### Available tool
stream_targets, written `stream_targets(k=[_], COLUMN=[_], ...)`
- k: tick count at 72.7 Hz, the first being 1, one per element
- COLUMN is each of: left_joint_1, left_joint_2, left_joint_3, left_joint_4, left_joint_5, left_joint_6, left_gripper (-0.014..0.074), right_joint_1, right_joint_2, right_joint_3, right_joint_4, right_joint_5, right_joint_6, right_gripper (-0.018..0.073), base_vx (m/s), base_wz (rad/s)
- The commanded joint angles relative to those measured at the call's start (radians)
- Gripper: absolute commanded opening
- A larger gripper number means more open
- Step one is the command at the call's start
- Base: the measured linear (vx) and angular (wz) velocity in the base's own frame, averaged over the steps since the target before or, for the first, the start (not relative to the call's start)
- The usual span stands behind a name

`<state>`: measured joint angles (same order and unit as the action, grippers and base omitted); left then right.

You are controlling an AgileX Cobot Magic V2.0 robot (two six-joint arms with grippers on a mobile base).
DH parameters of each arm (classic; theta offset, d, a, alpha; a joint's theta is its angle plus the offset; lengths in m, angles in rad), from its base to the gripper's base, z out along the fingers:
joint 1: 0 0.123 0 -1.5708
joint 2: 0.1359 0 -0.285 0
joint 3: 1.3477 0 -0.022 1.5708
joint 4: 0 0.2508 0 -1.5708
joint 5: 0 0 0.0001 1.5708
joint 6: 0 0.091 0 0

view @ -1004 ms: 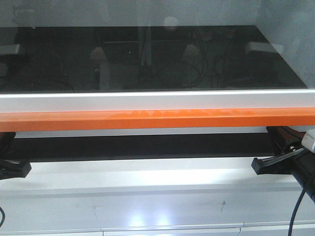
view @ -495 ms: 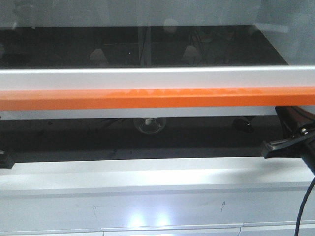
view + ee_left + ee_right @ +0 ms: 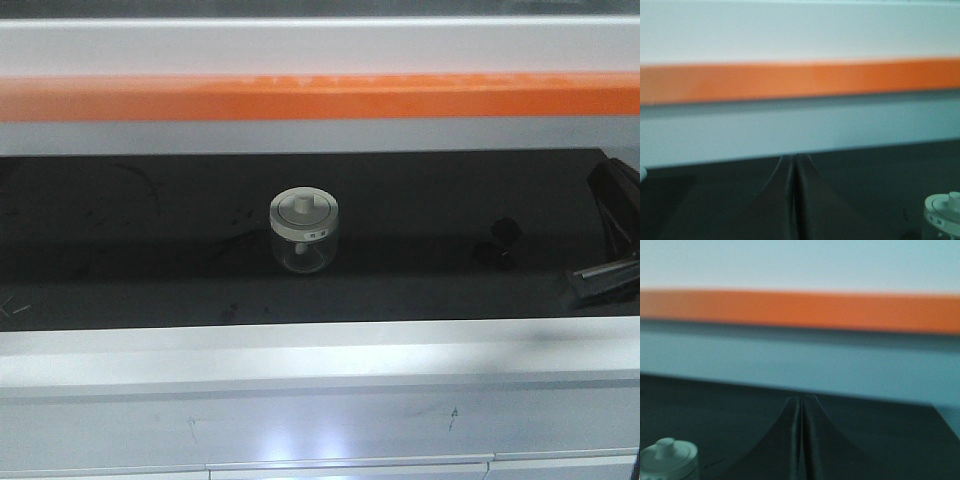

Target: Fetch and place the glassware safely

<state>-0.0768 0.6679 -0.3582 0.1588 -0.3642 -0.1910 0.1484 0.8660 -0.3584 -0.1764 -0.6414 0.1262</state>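
On the left gripper (image 3: 794, 159) and the right gripper (image 3: 801, 400), the fingers are pressing together and pinching nothing. Between the two arms, the jar (image 3: 304, 232) is standing upright on the black worktop (image 3: 120, 250), beneath the orange bar (image 3: 320, 97). Its clear, rounded body is carrying a wide cream-white lid (image 3: 303, 210) with a central knob and a small label on the rim. By its look, the jar is likely handling as light, rigid, smooth and breakable, and the lid is possibly sitting loose. Hold is best taken across the glass body below the lid, never by the knob.
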Motion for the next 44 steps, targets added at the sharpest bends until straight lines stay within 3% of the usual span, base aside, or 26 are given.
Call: stream_targets(k=[1, 10, 29, 44], left_joint_1=[-0.008, -0.008, -0.008, -0.008], left_joint_2=[-0.06, -0.136, -0.299, -0.441], left_joint_3=[-0.035, -0.035, -0.035, -0.03], left_joint_4=[0.004, 0.004, 0.004, 0.002], left_joint_5=[0.0, 0.113, 0.425, 0.61], left_joint_6=[-0.029, -0.066, -0.063, -0.036], left_gripper=[-0.0007, -0.0007, -0.0007, -0.0007], right_joint_1=[-0.003, -0.003, -0.003, -0.003], right_joint_2=[-0.069, -0.157, -0.353, -0.506], right_joint_3=[-0.028, -0.028, -0.028, -0.025], right_joint_4=[-0.048, -0.066, -0.075, -0.076], right_joint_5=[0.019, 0.13, 0.479, 0.674], right_joint_6=[0.08, 0.112, 0.112, 0.111], right_gripper=[-0.0001, -0.0001, -0.0001, -0.0001], base_vx=[0.0, 0.0, 0.0, 0.0], base_wz=[0.0, 0.0, 0.0, 0.0])
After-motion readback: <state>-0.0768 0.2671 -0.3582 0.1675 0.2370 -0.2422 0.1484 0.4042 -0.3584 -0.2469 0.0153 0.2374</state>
